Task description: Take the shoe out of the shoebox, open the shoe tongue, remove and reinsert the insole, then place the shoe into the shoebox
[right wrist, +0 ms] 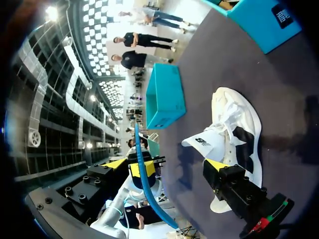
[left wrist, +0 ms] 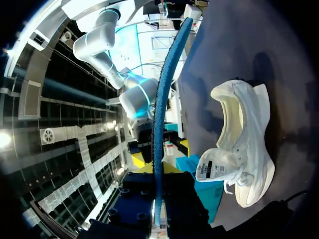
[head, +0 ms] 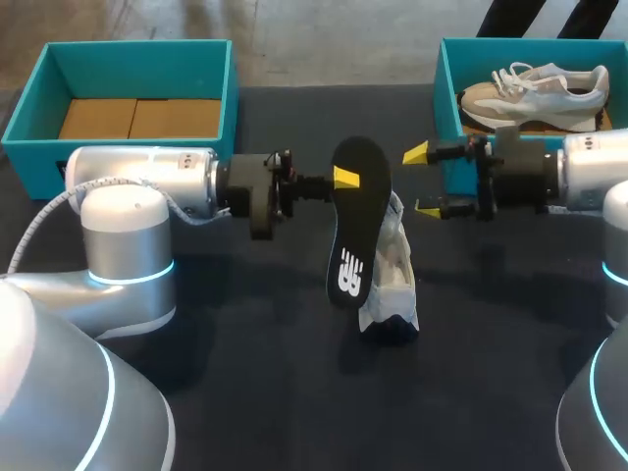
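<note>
**Item 1, insole** (head: 358, 235): black, with a white logo and a blue edge. It was held off the worktop (head: 294, 412) near the middle, roughly flat with its face up. It was well above the white shoe, clear of it.

**Item 2, white shoe** (head: 392, 285): stood upright on its sole on the worktop, outside both boxes and between the 2 arms. The opening was exposed and the tongue turned outward. In the left wrist view the shoe (left wrist: 244, 149) sat beside the insole edge (left wrist: 158, 124).

**Item 3, left arm** (head: 147, 182): entered from the left. The left jaws were clenched on the insole near its far end, with 1 yellow fingertip (head: 345, 178) showing against its black face.

**Item 4, right arm** (head: 589, 167): entered from the right. The right jaws were released and grasped nothing. The 2 yellow fingertips (head: 416, 154) stood apart, just beside the far part of the insole and in front of the right shoebox.

**Item 5, left shoebox** (head: 137, 69): teal, at the far left corner, holding brown cardboard (head: 137, 118).

**Item 6, right shoebox** (head: 447, 128): teal, at the far right, holding 1 beige-and-white sneaker (head: 535, 93) on its side.
</note>
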You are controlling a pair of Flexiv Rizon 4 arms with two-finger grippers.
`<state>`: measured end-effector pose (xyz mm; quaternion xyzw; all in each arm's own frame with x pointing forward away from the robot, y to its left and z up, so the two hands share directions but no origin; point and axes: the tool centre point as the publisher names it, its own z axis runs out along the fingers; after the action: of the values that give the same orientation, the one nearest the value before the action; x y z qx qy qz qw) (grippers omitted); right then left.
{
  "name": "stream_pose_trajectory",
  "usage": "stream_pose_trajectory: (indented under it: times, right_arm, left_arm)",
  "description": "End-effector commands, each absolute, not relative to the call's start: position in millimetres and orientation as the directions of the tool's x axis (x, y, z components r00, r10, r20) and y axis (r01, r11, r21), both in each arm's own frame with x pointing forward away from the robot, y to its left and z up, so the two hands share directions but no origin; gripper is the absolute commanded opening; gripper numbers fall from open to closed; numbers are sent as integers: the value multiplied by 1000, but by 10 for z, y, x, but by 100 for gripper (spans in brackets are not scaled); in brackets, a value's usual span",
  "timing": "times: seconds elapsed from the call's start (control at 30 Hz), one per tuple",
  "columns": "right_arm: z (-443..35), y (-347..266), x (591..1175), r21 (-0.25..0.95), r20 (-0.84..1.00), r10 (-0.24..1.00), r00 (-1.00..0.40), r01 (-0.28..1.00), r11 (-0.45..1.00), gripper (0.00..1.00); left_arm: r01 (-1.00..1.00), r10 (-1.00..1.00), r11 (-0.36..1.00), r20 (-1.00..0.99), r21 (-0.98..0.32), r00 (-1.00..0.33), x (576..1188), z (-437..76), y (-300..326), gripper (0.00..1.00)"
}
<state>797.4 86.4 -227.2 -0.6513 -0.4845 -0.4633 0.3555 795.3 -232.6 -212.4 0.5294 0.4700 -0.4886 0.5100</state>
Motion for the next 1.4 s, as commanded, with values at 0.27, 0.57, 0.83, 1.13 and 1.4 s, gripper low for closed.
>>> stream_pose_trajectory:
  times: [0.27, 0.57, 0.83, 1.13, 1.4]
  right_arm:
    - [-2156, 431, 7727, 10, 895, 431, 114, 962, -274, 100]
    - [-2046, 31, 7550, 9, 813, 564, 147, 964, -264, 100]
    - [-1999, -226, 7512, 14, 730, 663, 167, 966, -259, 100]
    - [-1894, -376, 7527, 47, 663, 738, 129, 976, -213, 100]
    - [-1790, -556, 7451, 126, 642, 763, 78, 971, -205, 100]
  left_arm:
    - [1000, 42, -5, -999, 29, 29, 7434, -2113, -2087, 0]
    - [999, 79, 6, -996, -46, -46, 7132, -2236, -1973, 0]
    - [996, 107, 4, -990, -93, -93, 6956, -2297, -1947, 0]
    - [993, 124, -5, -985, -119, -117, 6860, -2285, -1908, 0]
    - [991, 123, -21, -984, -130, -126, 6829, -2280, -1916, 0]
